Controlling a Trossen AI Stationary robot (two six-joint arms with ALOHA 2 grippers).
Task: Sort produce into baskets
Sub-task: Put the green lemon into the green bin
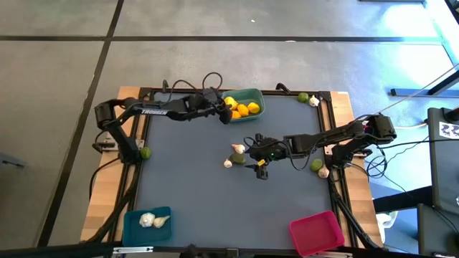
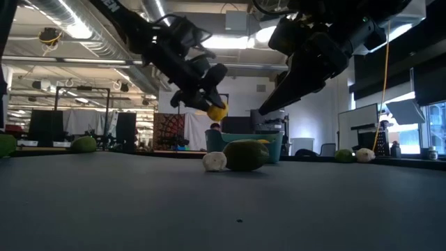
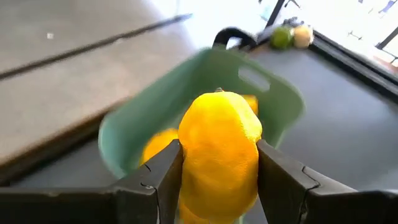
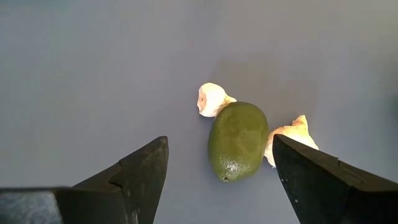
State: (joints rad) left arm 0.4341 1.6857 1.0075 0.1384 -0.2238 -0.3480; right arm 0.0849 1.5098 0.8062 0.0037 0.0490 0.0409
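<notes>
My left gripper (image 3: pixel 217 180) is clamped on a yellow lemon (image 3: pixel 219 149), held in the air at the near rim of the teal-green basket (image 1: pixel 252 95). Just beyond the gripper, that basket already holds more lemons (image 1: pixel 242 110), lying together on its floor. From the low view the held lemon (image 2: pixel 217 111) hangs clear above the table (image 1: pixel 193 186), with the teal basket (image 2: pixel 275 145) behind it.

My right gripper (image 4: pixel 221 180) is spread wide and holds nothing. It hovers over the middle of the table, and directly ahead of its fingers (image 4: pixel 140 177) lies a green lime (image 4: pixel 237 140). One garlic bulb (image 4: pixel 211 99) touches the lime on its far side, and a second garlic bulb (image 4: pixel 292 138) sits just beside it toward the other finger.

Well behind the left arm, at the table's near corner, the blue basket (image 1: pixel 133 228) holds two garlic bulbs (image 1: pixel 152 221). The pink-red basket (image 1: pixel 316 231) stands at the opposite near corner, behind the right arm; I see nothing in it.

Loose produce also lies along the edges: a lime (image 1: pixel 145 153) beside the left arm's base, a lime (image 1: pixel 303 97) and garlic (image 1: pixel 314 102) at the far corner past the teal basket, and a lime (image 1: pixel 316 165) with garlic (image 1: pixel 323 173) beside the right arm.
</notes>
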